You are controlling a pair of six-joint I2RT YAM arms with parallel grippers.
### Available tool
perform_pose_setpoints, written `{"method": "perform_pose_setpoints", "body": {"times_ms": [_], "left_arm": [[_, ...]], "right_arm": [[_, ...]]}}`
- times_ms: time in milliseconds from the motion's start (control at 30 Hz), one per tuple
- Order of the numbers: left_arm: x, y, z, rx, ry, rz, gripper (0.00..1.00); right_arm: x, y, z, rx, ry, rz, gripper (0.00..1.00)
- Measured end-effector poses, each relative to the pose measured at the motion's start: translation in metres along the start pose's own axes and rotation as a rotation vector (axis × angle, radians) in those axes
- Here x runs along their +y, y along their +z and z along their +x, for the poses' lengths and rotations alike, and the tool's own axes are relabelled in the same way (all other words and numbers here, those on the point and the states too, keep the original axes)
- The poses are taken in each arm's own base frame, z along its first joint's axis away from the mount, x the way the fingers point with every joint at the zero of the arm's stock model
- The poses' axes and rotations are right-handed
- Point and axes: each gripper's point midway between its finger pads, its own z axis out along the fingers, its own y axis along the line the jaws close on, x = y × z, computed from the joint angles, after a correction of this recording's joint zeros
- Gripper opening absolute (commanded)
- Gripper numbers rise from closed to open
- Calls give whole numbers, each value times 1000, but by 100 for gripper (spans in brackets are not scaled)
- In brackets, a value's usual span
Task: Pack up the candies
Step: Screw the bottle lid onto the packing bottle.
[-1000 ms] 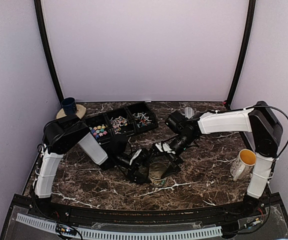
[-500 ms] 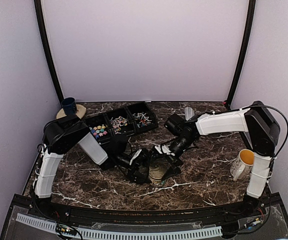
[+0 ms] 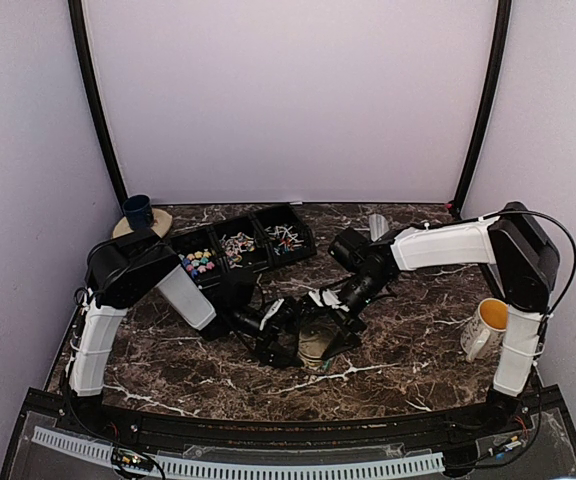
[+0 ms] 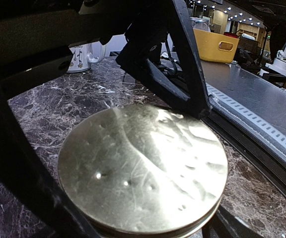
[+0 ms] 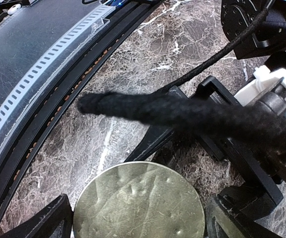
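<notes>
We observe the left gripper [image 3: 286,335] and right gripper [image 3: 330,312] both straddling the gold tin lid [image 4: 143,168]. We cannot tell whether either one is gripping it. The candies [image 3: 199,263] lie behind the lid.

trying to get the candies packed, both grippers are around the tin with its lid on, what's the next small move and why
Probably close the right gripper on the gold lid and twist it off while the left gripper steadies the tin. The lid sits on the tin, both grippers' fingers flank it, and the candies lie in the black tray.
</notes>
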Motion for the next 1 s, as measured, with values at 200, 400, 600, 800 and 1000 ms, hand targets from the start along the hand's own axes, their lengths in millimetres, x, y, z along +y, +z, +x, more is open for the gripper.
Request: {"method": "perform_pose_setpoints", "body": {"times_ms": [200,400,600,800,1000], "left_arm": [[0,1,0,1,0,-3,79],[1,1,0,1,3,-9,79],[2,0,1,0,9,-29,79],[5,-1,1,-2,5,-61,79],[11,-3,1,-10,10,-134,79]], "right_arm": [[-1,1,1,2,17,4,91],[-1,2,3,1,34,7,88],[-1,3,3,-3,46,13,86],[-2,2,4,1,60,43,85],[-6,0,8,14,99,110,85]]}}
